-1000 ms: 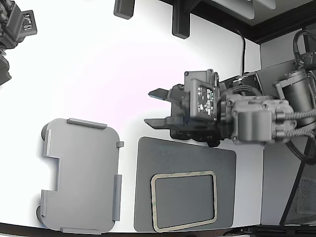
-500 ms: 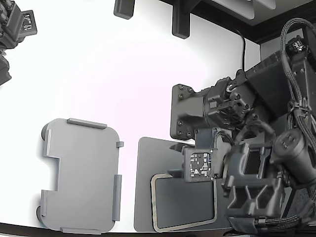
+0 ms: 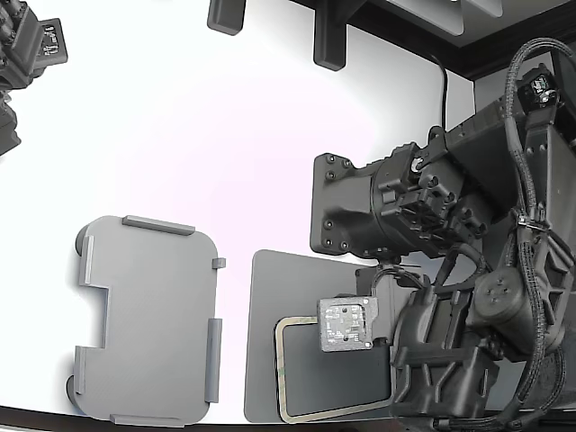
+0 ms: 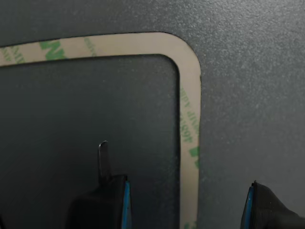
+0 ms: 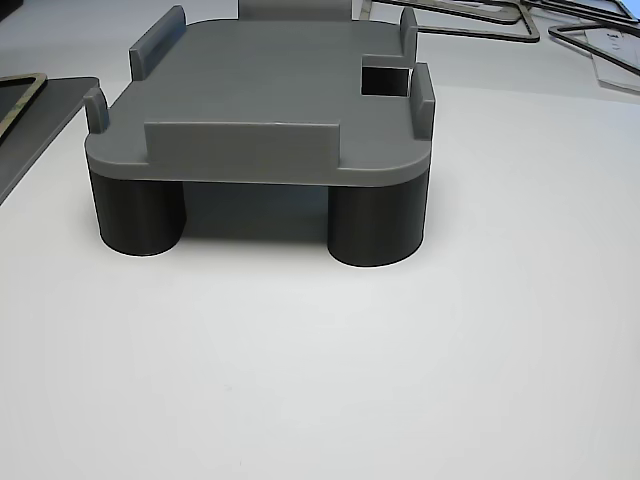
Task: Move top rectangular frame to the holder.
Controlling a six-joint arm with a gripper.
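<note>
The beige rectangular frame [image 3: 281, 367] with green marks lies flat on the dark grey mat [image 3: 270, 288] at the bottom of the exterior view; the arm [image 3: 423, 270] covers its right part. In the wrist view one rounded corner and a side strip of the frame [image 4: 189, 119] show close up. My gripper [image 4: 186, 205] is open and empty just above the mat, with one finger [image 4: 107, 191] inside the frame's opening and the other outside it, straddling the strip. The light grey holder [image 3: 148, 319] lies to the exterior view's left of the mat and holds nothing.
In the other view the holder [image 5: 270, 110] stands on dark round legs, with the mat's edge [image 5: 40, 130] beside it. Other thin frames [image 5: 470, 20] lie on the white table behind it. A second arm [image 3: 27, 54] is at the exterior view's top left.
My arm swung from beyond the mat's far edge to over the frame, turned the gripper downwards and lowered it. The frame and the holder have not moved.
</note>
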